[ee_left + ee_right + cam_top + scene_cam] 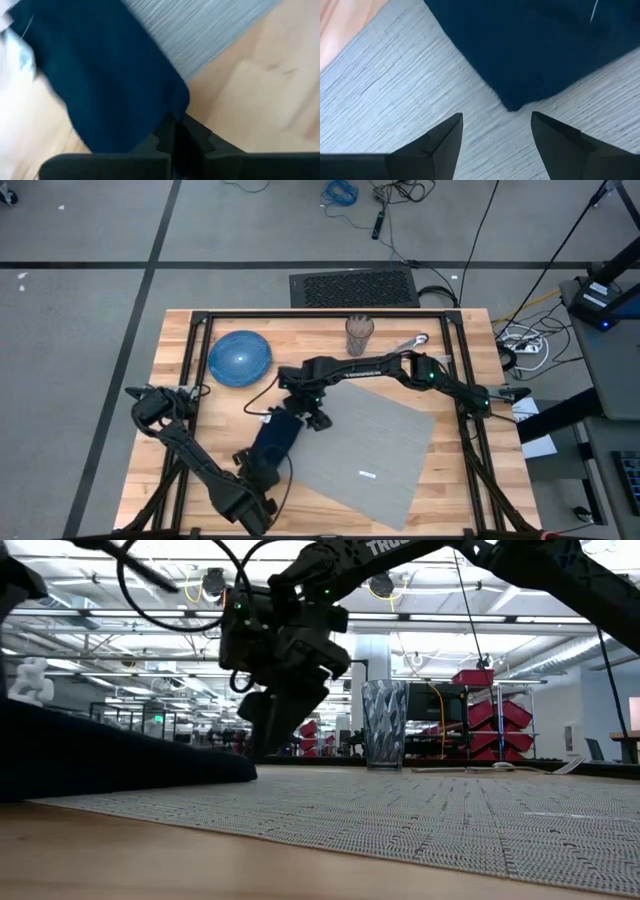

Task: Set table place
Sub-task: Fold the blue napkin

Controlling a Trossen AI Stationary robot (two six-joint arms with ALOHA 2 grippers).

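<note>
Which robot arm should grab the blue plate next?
Probably the right. Its claw is open and free above the mat, while the left claw is shut on the napkin. The plate sits untouched.

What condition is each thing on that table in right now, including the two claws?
Placemat: flat on the table, turned at an angle.
Napkin: lying on the placemat's corner, one end pinched.
Left gripper: shut on the napkin.
Right gripper: open, above the placemat by the napkin's corner.
Plate: empty, on bare wood.
Glass: upright, looks empty.
Spoon or similar utensil: lying flat near the glass.
</note>
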